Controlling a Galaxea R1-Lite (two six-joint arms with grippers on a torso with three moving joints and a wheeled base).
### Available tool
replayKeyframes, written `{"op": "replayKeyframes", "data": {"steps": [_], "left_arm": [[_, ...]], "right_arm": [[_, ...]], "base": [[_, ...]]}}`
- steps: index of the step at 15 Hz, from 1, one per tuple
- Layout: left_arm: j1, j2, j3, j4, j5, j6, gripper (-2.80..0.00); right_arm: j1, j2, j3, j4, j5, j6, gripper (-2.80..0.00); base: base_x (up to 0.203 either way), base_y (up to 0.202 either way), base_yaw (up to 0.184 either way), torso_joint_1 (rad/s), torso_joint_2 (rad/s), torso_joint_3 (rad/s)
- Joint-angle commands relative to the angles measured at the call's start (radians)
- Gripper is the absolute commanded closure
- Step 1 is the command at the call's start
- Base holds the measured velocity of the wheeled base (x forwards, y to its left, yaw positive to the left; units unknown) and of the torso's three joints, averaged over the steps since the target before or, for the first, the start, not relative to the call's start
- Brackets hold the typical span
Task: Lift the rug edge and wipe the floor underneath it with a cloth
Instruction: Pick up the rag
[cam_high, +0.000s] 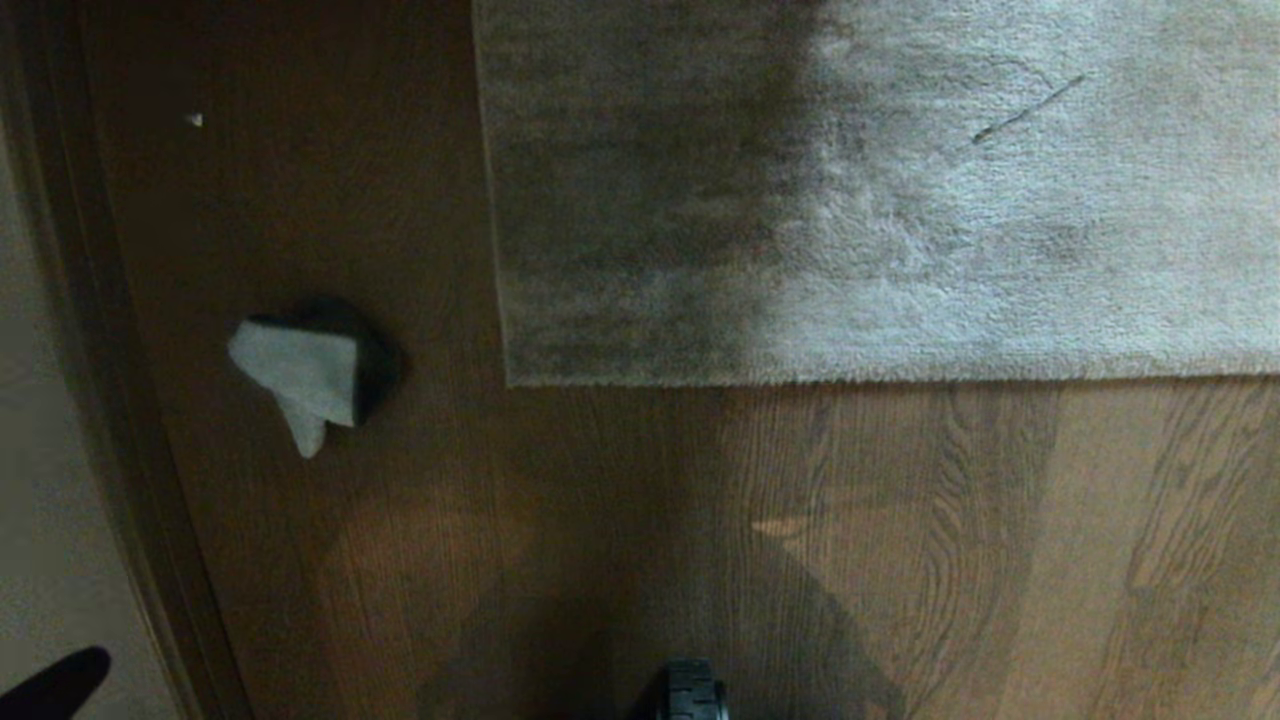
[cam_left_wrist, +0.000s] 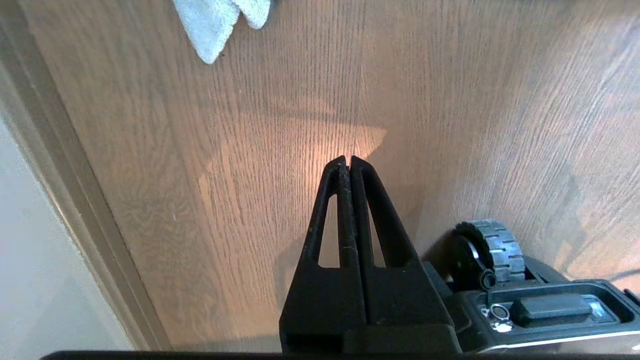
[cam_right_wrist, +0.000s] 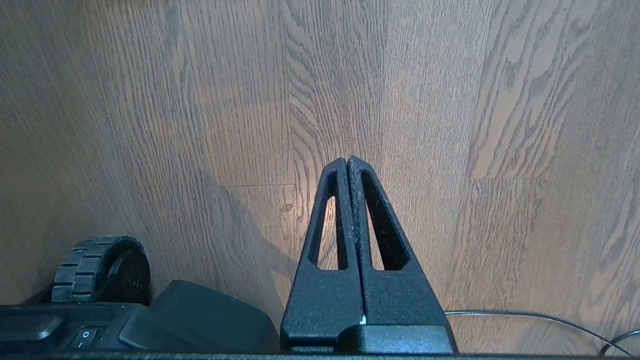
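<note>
The head camera looks steeply down from high above the floor (cam_high: 620, 500). Both wrist cameras sit nearer it, facing along their tools; the left shares the cloth (cam_high: 305, 375).

From my head view the rug (cam_high: 880, 190) lies ahead and to the right on the floor (cam_high: 600, 500), its rug edge (cam_high: 890, 380) running straight across in front of me. The cloth (cam_high: 305, 375) lies on bare floor left of the rug, apart from its side hem, near the baseboard (cam_high: 110, 400) along my left. A base wheel (cam_high: 695, 690) sits nearest me, well short of the rug.
</note>
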Motion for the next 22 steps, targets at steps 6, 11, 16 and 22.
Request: {"op": "replayKeyframes", "data": {"steps": [6, 11, 16, 22], "left_arm": [[0.006, 0.510, -0.114, -0.268, 0.056, 0.051, 0.00], [0.052, 0.724, -0.251, -0.469, 0.174, 0.124, -2.80], [0.096, 0.849, -0.370, -0.541, 0.178, 0.125, -2.80], [0.126, 0.998, -0.389, -0.707, 0.174, 0.119, -2.80]], "right_arm": [[0.000, 0.000, 0.000, 0.000, 0.000, 0.000, 0.00], [0.000, 0.000, 0.000, 0.000, 0.000, 0.001, 0.00], [0.000, 0.000, 0.000, 0.000, 0.000, 0.000, 0.00], [0.000, 0.000, 0.000, 0.000, 0.000, 0.000, 0.00]], "base": [[0.000, 0.000, 0.000, 0.000, 0.00, 0.000], [0.000, 0.000, 0.000, 0.000, 0.00, 0.000], [0.000, 0.000, 0.000, 0.000, 0.00, 0.000], [0.000, 0.000, 0.000, 0.000, 0.00, 0.000]]}}
